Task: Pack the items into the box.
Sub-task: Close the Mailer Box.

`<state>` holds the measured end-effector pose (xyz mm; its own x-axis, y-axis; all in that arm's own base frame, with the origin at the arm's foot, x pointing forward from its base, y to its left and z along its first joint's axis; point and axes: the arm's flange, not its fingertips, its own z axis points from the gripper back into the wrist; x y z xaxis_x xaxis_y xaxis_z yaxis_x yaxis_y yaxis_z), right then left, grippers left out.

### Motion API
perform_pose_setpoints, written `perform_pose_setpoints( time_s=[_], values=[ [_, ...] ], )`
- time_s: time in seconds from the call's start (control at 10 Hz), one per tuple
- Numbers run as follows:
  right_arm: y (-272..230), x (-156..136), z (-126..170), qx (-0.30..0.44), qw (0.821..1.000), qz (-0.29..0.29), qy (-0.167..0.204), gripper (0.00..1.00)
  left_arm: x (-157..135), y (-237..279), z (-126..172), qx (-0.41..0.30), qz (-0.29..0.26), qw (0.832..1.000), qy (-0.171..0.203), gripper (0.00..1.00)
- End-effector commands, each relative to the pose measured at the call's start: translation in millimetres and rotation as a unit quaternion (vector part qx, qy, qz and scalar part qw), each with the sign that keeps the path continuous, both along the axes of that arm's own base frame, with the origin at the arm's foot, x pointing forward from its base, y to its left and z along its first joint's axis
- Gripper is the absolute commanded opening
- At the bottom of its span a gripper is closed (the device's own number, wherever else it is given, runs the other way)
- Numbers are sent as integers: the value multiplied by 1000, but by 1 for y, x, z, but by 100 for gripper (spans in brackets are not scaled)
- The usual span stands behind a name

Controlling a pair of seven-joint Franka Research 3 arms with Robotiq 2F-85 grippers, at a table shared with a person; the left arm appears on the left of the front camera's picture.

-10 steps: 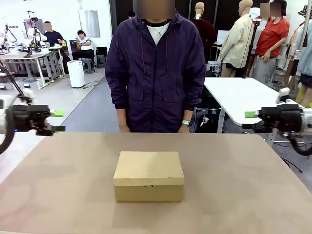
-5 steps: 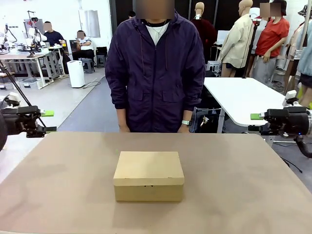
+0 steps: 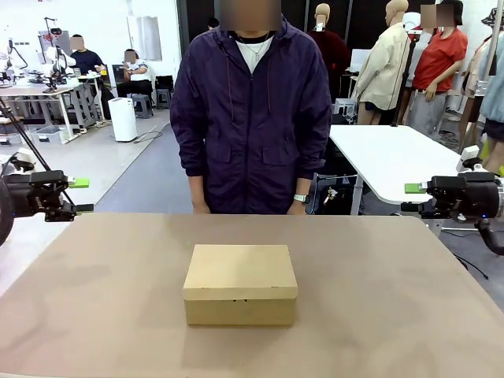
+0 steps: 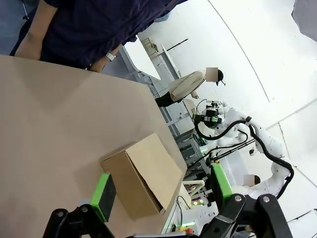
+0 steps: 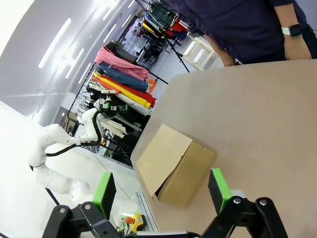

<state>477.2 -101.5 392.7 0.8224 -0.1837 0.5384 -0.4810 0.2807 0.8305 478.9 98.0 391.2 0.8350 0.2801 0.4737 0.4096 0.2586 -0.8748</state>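
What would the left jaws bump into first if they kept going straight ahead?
Hard to say: in the wrist view the closed cardboard box sits between the open left gripper's green pads. Depth is unclear; they might pass above it.

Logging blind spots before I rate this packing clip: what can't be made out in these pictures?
- Inside of the small plain brown cardboard box: hidden in the front view and both wrist views by its closed flap lid.
- Person's fingers: in the front view, hidden behind the far edge of the tan table.
- Left hand and right hand: both open; in the front view their arms are cut off by the picture's side edges.
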Motion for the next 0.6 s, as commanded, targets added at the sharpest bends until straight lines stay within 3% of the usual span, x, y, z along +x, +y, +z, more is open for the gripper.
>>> perform_pose_setpoints(
  time_s=[0.0, 0.5],
  values=[
    [1, -1, 4, 5, 1000, 0, -3, 100, -2, 1, 4, 6, -5, 1000, 0, 100],
    [1, -1, 4, 5, 1000, 0, -3, 100, -2, 1, 4, 6, -5, 1000, 0, 100]
  ],
)
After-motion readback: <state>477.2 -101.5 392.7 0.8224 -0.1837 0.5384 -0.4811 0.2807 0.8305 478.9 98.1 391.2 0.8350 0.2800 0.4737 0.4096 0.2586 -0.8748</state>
